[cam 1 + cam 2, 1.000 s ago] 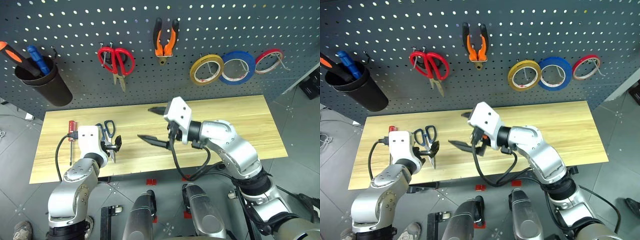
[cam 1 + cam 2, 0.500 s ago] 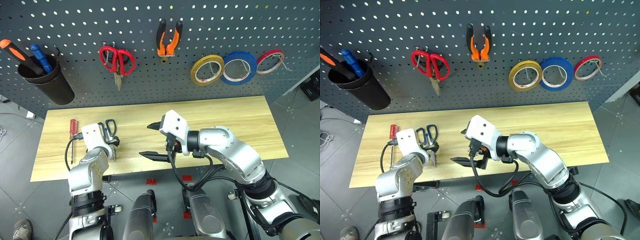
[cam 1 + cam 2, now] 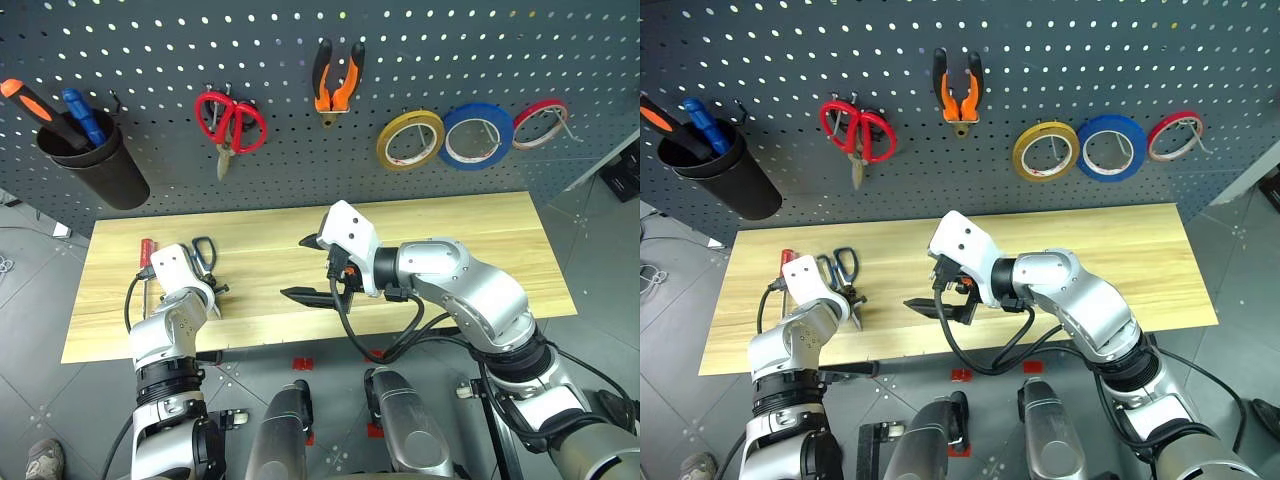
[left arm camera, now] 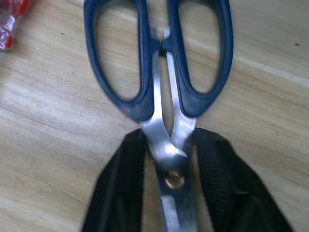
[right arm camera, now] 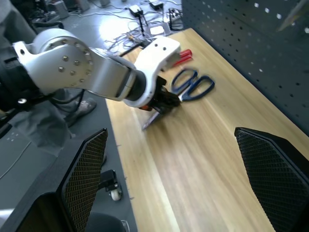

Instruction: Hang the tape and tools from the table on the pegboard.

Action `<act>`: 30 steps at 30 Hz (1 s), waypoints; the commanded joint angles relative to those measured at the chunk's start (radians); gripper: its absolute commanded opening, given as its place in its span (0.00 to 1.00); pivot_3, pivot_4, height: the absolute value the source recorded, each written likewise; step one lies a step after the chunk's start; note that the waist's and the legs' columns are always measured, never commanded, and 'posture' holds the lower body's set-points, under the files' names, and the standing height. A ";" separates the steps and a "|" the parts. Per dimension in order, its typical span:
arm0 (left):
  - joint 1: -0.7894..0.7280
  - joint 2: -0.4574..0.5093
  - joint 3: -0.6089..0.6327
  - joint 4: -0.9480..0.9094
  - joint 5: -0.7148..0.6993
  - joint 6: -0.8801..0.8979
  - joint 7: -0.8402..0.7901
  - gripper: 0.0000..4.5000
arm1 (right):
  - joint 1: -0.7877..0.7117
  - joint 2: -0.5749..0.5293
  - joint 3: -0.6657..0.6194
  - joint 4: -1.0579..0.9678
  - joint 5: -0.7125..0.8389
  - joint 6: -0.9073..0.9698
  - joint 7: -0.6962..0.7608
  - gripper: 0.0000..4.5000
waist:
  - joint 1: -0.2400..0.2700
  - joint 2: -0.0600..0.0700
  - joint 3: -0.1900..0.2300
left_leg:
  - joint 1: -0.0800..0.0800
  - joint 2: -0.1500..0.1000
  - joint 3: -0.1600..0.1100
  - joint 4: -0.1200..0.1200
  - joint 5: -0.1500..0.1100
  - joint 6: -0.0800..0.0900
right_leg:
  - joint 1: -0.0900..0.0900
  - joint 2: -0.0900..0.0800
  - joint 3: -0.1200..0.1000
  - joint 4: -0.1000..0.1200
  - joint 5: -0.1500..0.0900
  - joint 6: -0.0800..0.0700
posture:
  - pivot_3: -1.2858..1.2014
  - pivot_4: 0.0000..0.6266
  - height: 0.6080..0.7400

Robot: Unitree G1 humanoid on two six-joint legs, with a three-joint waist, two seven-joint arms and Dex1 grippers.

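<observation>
The left gripper's [image 4: 175, 159] jaws are clamped on the scissors' [image 4: 159, 67] blades, the right gripper's [image 3: 312, 268] are apart; a lift to the pegboard [image 3: 300, 120] is called for next.

A: Bright, even light; soft shadows fall under the yellow tape [image 3: 412, 139] on the pegboard [image 3: 150, 60].

B: Near the scissors [image 4: 159, 58], the black fingers [image 4: 120, 193] blur.

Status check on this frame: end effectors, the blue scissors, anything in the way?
Left end effector shut on blue scissors at the pivot, flat on table. Right end effector open, empty, above mid-table. Red screwdriver lies beside the scissors; not blocking.
</observation>
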 commanded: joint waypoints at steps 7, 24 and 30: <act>0.143 0.002 -0.016 -0.204 -0.171 0.133 -0.225 0.13 | 0.013 -0.035 -0.053 -0.048 0.002 -0.059 -0.015 1.00 | -0.001 0.000 0.000 | -0.001 0.000 0.001 -0.002 0.000 0.000 | 0.000 -0.001 0.000 -0.002 0.000 0.000 | 0.39 0.61 1.00; 0.694 0.155 -0.300 -0.953 0.148 -0.469 -0.381 0.13 | 0.104 -0.132 -0.315 -0.185 0.264 -0.252 0.120 1.00 | 0.000 0.001 0.001 | -0.006 0.000 0.001 -0.006 -0.001 0.002 | -0.004 -0.004 -0.001 -0.008 0.000 -0.002 | 0.39 0.61 1.00; 0.687 0.119 -0.286 -0.991 0.288 -0.601 -0.291 0.13 | 0.092 -0.127 -0.302 -0.163 0.266 -0.312 0.126 1.00 | 0.002 0.001 0.001 | -0.007 0.000 0.001 -0.006 -0.002 0.003 | -0.004 -0.004 -0.001 -0.010 0.000 -0.002 | 0.39 0.60 1.00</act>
